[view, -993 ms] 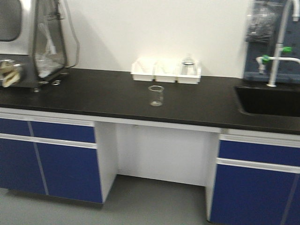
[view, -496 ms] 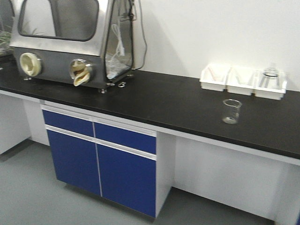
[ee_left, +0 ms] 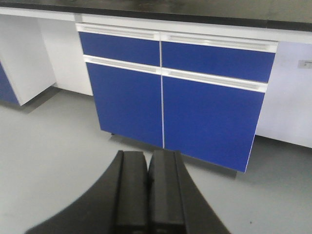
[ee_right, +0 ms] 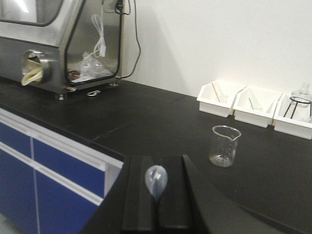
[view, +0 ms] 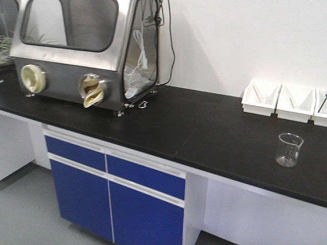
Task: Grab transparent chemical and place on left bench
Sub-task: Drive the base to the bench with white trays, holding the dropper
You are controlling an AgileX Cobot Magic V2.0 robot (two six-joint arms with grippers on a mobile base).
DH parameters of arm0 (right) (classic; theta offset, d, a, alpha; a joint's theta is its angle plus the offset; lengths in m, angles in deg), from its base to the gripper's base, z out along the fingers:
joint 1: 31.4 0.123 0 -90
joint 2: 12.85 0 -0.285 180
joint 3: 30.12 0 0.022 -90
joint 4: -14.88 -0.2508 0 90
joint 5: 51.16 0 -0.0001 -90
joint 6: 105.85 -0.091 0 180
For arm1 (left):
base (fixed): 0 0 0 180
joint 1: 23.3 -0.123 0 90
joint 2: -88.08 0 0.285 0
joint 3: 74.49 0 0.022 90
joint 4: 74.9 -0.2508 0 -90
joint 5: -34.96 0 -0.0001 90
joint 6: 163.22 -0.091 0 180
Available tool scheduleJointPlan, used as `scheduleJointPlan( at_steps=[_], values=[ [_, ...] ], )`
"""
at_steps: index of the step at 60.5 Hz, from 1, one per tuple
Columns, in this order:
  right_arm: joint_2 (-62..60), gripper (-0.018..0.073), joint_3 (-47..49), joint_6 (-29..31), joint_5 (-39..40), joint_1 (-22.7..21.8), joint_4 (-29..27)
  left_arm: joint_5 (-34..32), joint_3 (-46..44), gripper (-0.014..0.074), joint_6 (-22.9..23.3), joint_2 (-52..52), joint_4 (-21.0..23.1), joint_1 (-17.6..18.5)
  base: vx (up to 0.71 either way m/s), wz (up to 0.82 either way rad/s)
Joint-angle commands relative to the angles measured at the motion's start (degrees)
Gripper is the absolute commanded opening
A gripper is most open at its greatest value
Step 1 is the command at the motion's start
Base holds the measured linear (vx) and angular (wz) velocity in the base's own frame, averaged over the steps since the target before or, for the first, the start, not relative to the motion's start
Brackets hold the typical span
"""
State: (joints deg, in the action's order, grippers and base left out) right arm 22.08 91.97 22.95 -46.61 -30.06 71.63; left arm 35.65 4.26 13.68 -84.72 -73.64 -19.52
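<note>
Two grippers, both closed. The left gripper point(ee_left: 147, 158) has its jaws pressed together on nothing and faces the blue cabinet fronts point(ee_left: 170, 102) below the bench, with no beaker in its view. The right gripper point(ee_right: 156, 160) is clamped on a dropper pipette point(ee_right: 156, 180), whose translucent bulb pokes up between the jaws.

The beaker point(ee_right: 224, 146) stands upright on the left bench point(ee_right: 146, 122), long axis vertical. It's ahead and to the right of the right gripper, so the right arm is the nearer one.

The beaker sits on the near side of the white trays point(ee_right: 253, 105), apart from them, and well right of the glove box point(view: 76, 51). It's clear glass with a pour lip on the rim and faint markings, and there's no pipette in it. I can't tell whether it holds any liquid.

My read: the right arm needs to free its jaws before it can grab the beaker.
</note>
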Motion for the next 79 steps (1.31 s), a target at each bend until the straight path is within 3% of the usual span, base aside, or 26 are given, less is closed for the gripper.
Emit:
scheduleJointPlan(
  at_steps=[1,79],
  values=[
    [0.2,-0.0003,1.9,0.4,2.1,-0.3,0.2,-4.5,0.9,-0.0004,0.4,-1.1,0.0,0.1,0.38,-0.20],
    [0.2,-0.0003,1.9,0.4,2.1,-0.3,0.2,-4.5,0.9,-0.0004,0.4,-1.1,0.0,0.1,0.36,-0.32]
  ],
)
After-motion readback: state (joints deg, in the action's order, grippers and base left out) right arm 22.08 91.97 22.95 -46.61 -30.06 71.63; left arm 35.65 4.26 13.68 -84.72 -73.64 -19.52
